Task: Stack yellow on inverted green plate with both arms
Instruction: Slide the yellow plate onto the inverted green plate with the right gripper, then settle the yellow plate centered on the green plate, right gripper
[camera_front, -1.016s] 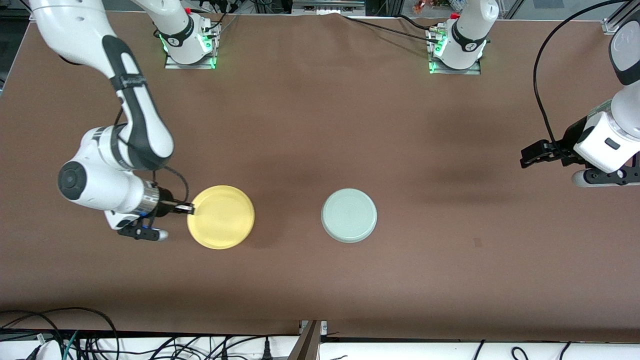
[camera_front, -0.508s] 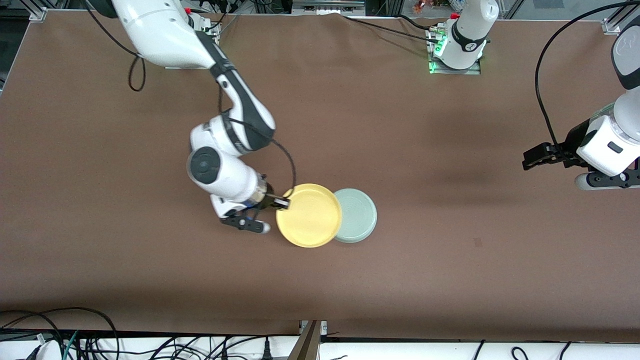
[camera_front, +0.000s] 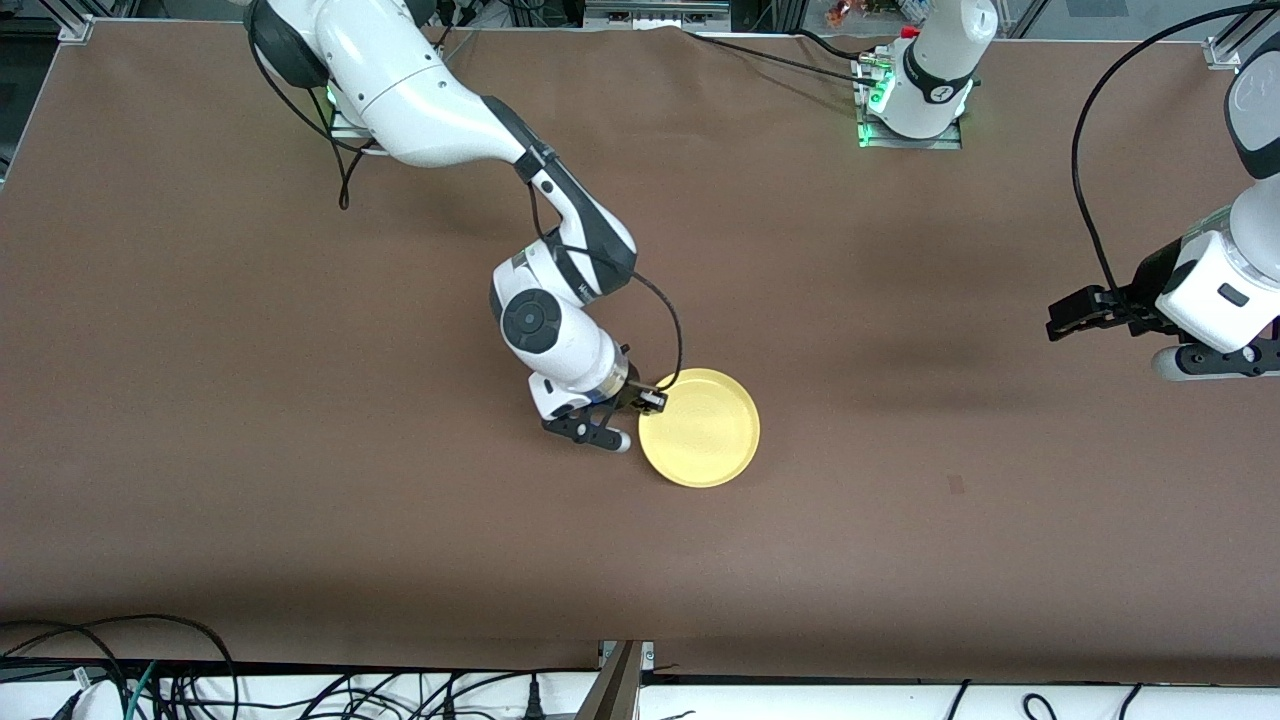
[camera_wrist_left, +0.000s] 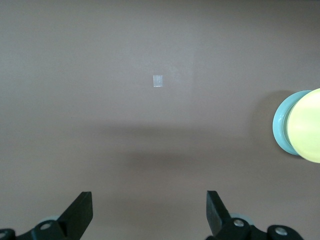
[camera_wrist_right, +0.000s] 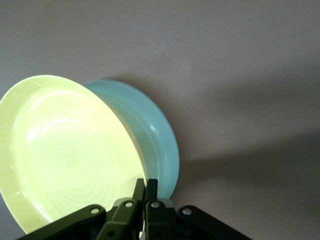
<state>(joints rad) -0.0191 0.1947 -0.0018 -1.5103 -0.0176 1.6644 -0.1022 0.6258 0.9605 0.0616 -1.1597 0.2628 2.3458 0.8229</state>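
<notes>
Mostly hidden under the yellow (camera_front: 700, 428), pinched at its rim by the right gripper (camera_front: 655, 400), the green plate (camera_wrist_right: 157, 137) barely showed; left gripper (camera_front: 1062, 322) waited, jaws wide, empty.

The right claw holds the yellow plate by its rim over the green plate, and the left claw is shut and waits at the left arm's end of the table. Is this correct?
One detail is wrong: the left claw is open, as the left wrist view shows. The rest holds: the right claw grips the yellow plate by its rim over the green plate.
</notes>
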